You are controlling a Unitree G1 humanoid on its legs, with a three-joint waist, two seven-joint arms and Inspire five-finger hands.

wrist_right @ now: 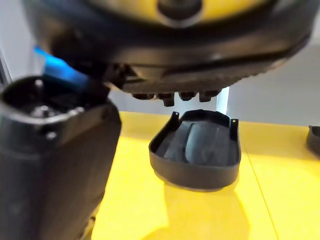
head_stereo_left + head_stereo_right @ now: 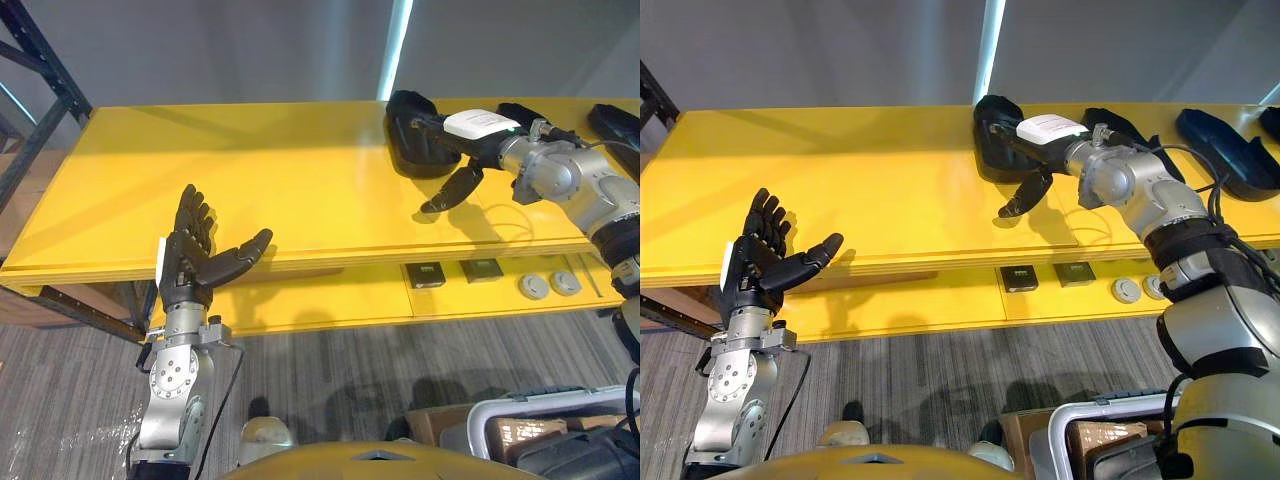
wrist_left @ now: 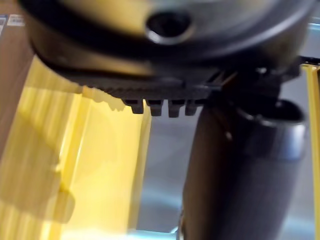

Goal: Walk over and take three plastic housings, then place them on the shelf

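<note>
A black plastic housing (image 1: 197, 155) lies open side up on the yellow shelf top (image 2: 280, 180), at the back right. My right hand (image 2: 470, 145) reaches over it, open, with its fingers stretched above the housing's rim and the thumb (image 2: 450, 190) hanging clear toward the front. Nothing is held. Another black housing (image 2: 1220, 150) lies further right, and one more (image 2: 520, 112) shows behind my right wrist. My left hand (image 2: 195, 255) is raised before the shelf's front edge at the left, open and empty.
A lower yellow level (image 2: 330, 300) carries two small dark square parts (image 2: 424, 275) and two grey round parts (image 2: 534, 287). A dark metal rack frame (image 2: 40, 90) stands at the left. A grey bin (image 2: 540, 425) with boxes sits on the carpet at the lower right.
</note>
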